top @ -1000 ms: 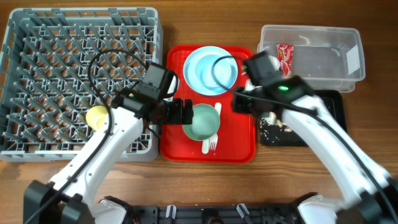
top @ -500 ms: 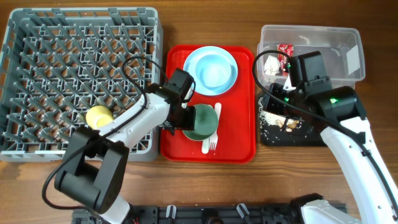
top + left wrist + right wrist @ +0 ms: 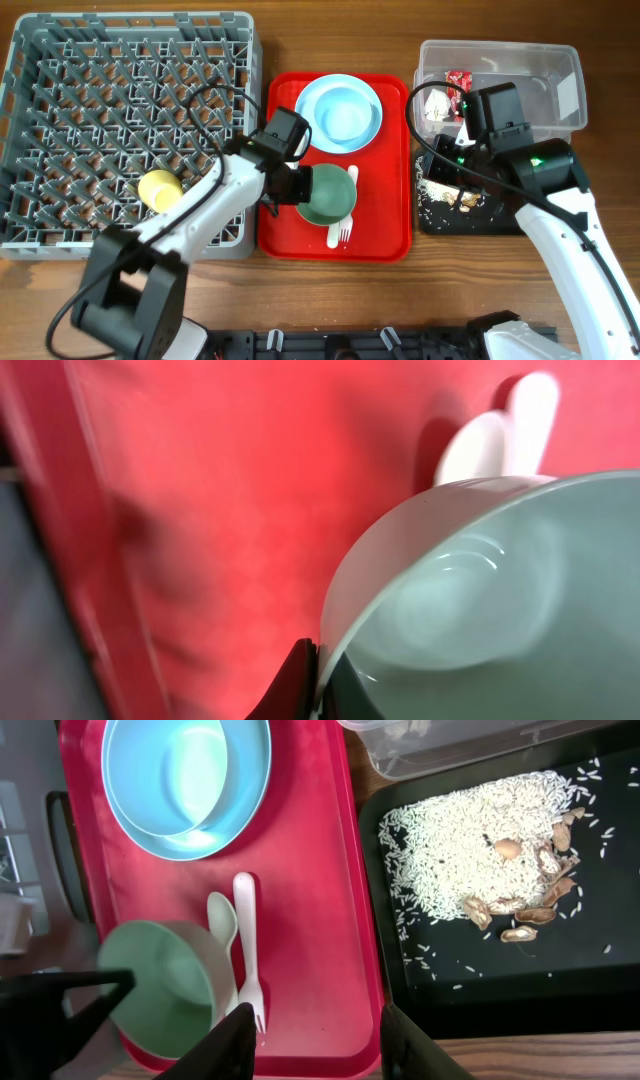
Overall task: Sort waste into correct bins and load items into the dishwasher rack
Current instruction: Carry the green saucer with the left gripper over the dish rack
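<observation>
My left gripper point(image 3: 318, 660) is shut on the rim of the pale green bowl point(image 3: 330, 195), which sits on the red serving tray point(image 3: 385, 235); the jaws pinch the rim's left edge. A white fork point(image 3: 248, 950) and spoon point(image 3: 222, 915) lie beside the bowl. The small pale blue bowl point(image 3: 345, 115) rests in the pale blue plate point(image 3: 312, 92) at the tray's back. A yellow cup point(image 3: 157, 187) stands in the grey dishwasher rack point(image 3: 60, 60). My right gripper point(image 3: 325, 1050) hangs open with nothing between its fingers, high over the gap between the red tray and the black tray point(image 3: 530, 165).
The clear tub point(image 3: 560, 100) at the back right holds a red snack wrapper point(image 3: 457, 82) and a white tissue point(image 3: 437, 103). Rice and brown shell scraps point(image 3: 470, 850) lie in the black tray. Bare wood runs along the front.
My left gripper has closed onto the green bowl's rim. My right arm swung from over the red tray to above the bins, then held still.
</observation>
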